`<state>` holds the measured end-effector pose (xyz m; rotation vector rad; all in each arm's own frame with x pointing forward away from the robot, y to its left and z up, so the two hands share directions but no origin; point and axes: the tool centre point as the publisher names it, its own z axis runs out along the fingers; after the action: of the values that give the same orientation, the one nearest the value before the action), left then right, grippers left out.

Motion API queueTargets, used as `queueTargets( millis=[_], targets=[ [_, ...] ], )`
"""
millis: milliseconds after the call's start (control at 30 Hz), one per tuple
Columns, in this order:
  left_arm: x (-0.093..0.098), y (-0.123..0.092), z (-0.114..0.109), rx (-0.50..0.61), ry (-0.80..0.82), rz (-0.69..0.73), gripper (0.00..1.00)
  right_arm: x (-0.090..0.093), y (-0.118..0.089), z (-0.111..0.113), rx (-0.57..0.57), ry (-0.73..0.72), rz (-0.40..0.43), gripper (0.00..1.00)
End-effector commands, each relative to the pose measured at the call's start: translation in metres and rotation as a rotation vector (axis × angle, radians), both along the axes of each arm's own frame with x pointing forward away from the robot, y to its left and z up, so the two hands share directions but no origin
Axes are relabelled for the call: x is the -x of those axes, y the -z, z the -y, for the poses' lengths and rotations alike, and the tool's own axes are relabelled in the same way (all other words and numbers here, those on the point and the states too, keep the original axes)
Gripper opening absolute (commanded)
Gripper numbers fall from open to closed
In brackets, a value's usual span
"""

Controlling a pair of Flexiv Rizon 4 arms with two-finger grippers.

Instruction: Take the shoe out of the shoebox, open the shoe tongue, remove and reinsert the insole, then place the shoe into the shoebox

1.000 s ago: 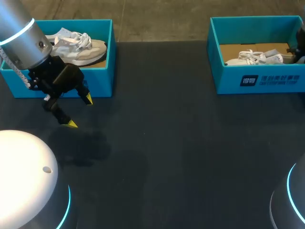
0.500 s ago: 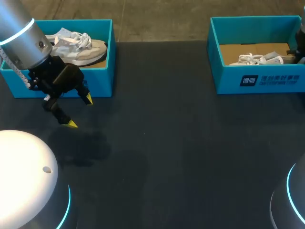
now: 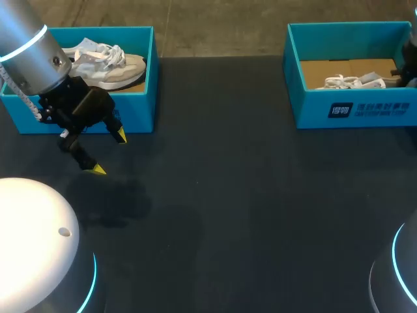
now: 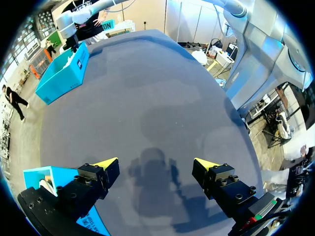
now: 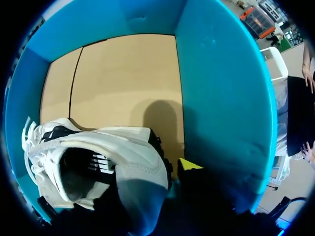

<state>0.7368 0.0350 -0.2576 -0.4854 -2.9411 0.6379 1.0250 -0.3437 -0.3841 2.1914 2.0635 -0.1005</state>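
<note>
Two teal shoeboxes stand on the dark bench (image 3: 215,195). Most of the right gripper (image 5: 157,172) is hidden. In the head view only a dark sliver of the right arm (image 3: 411,62) shows, cut off at the edge over the right shoebox (image 3: 352,107). In its own wrist view the heel of the white shoe (image 5: 98,152) lies across it, so I cannot tell whether it grasps the shoe or is released. That view shows the shoe's dark opening and its laces, on the box's cardboard floor close to a blue wall. The head view gives only laces and upper above the front wall.

The left gripper (image 3: 109,152) hangs over bare bench, its fingers (image 4: 107,162) spread wide and released, with nothing between them. Just behind those fingers stands the left shoebox (image 3: 133,111), holding a pale shoe (image 3: 107,65). The left wrist view catches only that box's corner beside one finger, and the right shoebox far ahead of the fingers.
</note>
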Motion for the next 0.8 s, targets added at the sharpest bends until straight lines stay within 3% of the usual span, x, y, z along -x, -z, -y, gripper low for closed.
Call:
queueTargets(
  millis=[33, 533, 800],
  targets=[
    [0.001, -0.001, 0.000, -0.002, 0.000, 0.001, 1.00, 0.000, -0.007, 0.000, -0.005, 0.000, 0.001, 1.00],
    [0.001, -0.001, 0.000, -0.002, 0.000, 0.001, 1.00, 0.005, -0.053, -0.010, -0.008, 0.006, 0.004, 1.00],
    [0.001, -0.001, 0.000, -0.002, 0.000, 0.001, 1.00, 0.011, -0.087, -0.020, -0.035, 0.004, 0.003, 1.00]
  ],
)
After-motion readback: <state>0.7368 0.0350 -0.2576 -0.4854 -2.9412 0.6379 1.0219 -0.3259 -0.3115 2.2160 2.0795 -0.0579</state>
